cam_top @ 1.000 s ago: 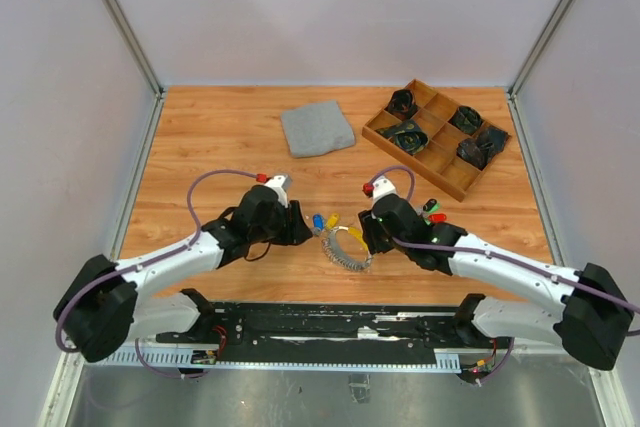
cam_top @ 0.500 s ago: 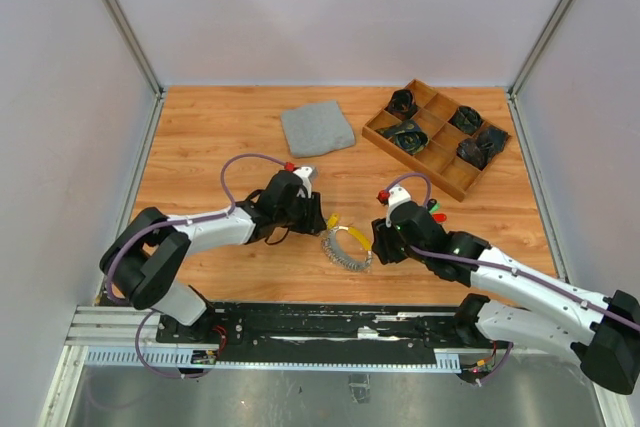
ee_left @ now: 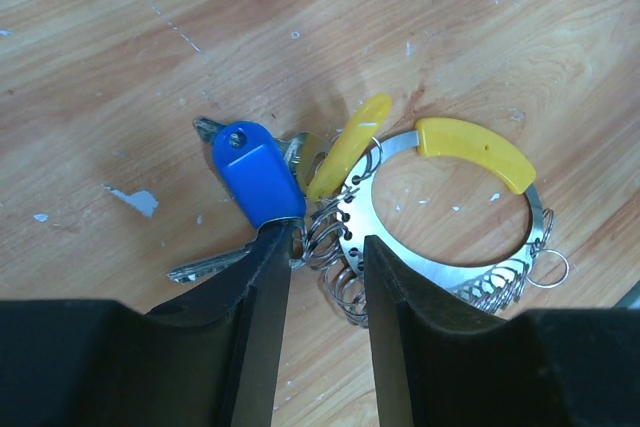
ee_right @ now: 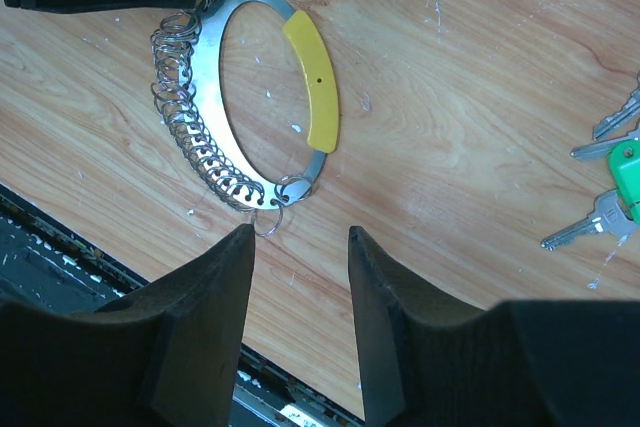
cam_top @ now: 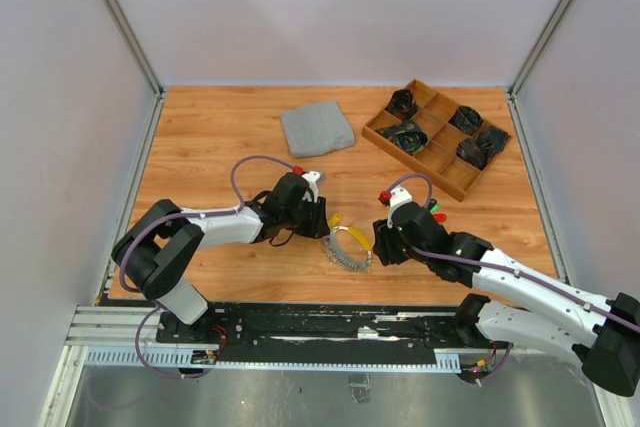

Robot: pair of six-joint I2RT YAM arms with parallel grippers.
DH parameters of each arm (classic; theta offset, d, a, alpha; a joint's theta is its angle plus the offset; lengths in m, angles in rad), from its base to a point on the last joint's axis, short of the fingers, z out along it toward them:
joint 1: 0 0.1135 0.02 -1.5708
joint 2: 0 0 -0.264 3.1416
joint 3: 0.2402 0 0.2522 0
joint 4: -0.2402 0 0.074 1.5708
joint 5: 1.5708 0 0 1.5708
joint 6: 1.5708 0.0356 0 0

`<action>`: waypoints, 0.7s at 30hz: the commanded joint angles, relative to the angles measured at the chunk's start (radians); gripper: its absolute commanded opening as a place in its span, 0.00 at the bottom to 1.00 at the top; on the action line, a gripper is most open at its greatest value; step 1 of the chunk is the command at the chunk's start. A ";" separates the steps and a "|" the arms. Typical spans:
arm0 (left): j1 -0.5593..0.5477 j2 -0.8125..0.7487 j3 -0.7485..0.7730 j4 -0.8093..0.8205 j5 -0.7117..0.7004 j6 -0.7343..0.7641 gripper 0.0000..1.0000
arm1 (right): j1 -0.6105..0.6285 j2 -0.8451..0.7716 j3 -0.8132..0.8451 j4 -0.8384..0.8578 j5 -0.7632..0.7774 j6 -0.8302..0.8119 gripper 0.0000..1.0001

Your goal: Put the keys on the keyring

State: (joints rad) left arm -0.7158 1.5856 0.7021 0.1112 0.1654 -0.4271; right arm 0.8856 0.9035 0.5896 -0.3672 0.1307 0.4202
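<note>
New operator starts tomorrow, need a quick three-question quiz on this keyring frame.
1. True or false: the green-headed key is already on the keyring.
2. Which key head lies right beside the left pincer? A red, B blue, C green.
3. What colour is the plastic grip on the keyring?
Key: 1 false, it lies apart on the table. 2 B, the blue-headed key. 3 yellow.

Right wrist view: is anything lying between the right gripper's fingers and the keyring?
Only a short strip of bare wooden table. The right wrist view shows the keyring lying just ahead of the open right gripper.
</note>
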 commanded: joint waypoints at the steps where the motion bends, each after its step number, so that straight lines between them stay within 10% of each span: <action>1: -0.017 0.022 0.017 0.016 0.026 0.016 0.38 | -0.012 -0.009 -0.019 -0.024 0.005 0.027 0.44; 10: -0.022 -0.012 -0.006 0.027 0.042 0.029 0.37 | -0.013 -0.005 -0.030 -0.014 0.003 0.030 0.44; 21: -0.031 -0.028 -0.007 0.038 0.064 0.046 0.13 | -0.012 -0.007 -0.037 -0.010 0.004 0.031 0.44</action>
State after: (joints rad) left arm -0.7372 1.5906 0.7010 0.1265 0.2123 -0.4015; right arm 0.8856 0.9035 0.5621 -0.3676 0.1303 0.4248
